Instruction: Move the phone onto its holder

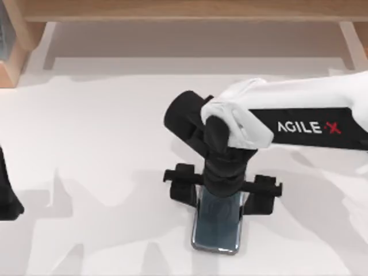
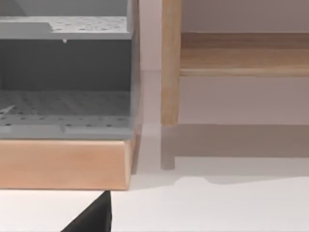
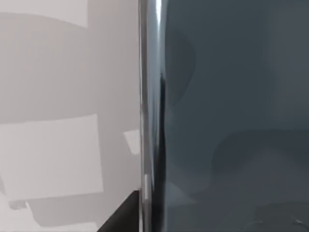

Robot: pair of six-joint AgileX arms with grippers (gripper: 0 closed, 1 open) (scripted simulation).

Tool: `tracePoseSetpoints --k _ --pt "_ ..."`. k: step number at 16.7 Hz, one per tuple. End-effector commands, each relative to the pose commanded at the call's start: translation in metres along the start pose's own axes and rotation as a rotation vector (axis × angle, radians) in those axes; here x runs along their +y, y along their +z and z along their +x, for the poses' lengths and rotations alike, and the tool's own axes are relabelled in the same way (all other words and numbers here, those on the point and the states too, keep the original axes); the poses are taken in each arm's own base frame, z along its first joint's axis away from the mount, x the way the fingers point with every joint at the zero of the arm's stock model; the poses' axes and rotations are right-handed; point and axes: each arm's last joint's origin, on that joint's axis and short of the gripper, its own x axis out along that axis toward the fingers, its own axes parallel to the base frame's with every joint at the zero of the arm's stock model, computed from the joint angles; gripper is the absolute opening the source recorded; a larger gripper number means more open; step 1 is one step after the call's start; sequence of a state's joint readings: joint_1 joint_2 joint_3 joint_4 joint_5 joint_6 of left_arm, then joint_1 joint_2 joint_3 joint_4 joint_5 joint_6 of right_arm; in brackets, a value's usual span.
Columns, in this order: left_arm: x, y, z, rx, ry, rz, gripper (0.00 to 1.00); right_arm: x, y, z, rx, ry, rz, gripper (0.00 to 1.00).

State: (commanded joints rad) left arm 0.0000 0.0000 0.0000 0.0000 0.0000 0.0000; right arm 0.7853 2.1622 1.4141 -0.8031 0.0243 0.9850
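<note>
The phone (image 1: 217, 227), dark grey-blue and glossy with a silvery rim, lies near the table's front edge, right of centre. My right gripper (image 1: 222, 188) hangs over its far end. Its black fingers (image 1: 179, 184) are closed on the phone, one on each side, against the phone's edges. In the right wrist view the phone (image 3: 231, 116) is very close, its rim running up the picture. The holder is hidden or out of view. My left gripper (image 1: 7, 192) is parked at the table's left edge.
A wooden shelf unit (image 1: 184, 11) runs along the back of the white table (image 1: 98, 144). A grey perforated rack on a wooden base (image 2: 65, 145) and a wooden post (image 2: 170, 63) appear in the left wrist view.
</note>
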Motion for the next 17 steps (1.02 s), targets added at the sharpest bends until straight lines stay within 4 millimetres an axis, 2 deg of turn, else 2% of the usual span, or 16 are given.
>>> tracePoseSetpoints --k 1,2,8,12,13,15,17 --pt "0.000 0.000 0.000 0.000 0.000 0.000 1.00 0.000 0.000 0.000 0.000 0.000 0.000 0.00" --pt "0.000 0.000 0.000 0.000 0.000 0.000 1.00 -0.002 0.000 -0.018 -0.021 0.003 -0.008 0.00" --pt "0.000 0.000 0.000 0.000 0.000 0.000 1.00 -0.002 0.000 -0.037 -0.020 0.002 -0.008 0.00" --pt "0.000 0.000 0.000 0.000 0.000 0.000 1.00 -0.002 0.000 -0.036 -0.018 -0.001 -0.007 0.00" --pt "0.000 0.000 0.000 0.000 0.000 0.000 1.00 -0.002 0.003 -0.041 -0.025 0.023 -0.008 0.00" --pt "0.000 0.000 0.000 0.000 0.000 0.000 1.00 -0.004 0.017 -0.062 -0.053 0.122 -0.021 0.00" --pt "0.000 0.000 0.000 0.000 0.000 0.000 1.00 -0.018 0.037 -0.092 -0.089 0.265 -0.057 0.00"
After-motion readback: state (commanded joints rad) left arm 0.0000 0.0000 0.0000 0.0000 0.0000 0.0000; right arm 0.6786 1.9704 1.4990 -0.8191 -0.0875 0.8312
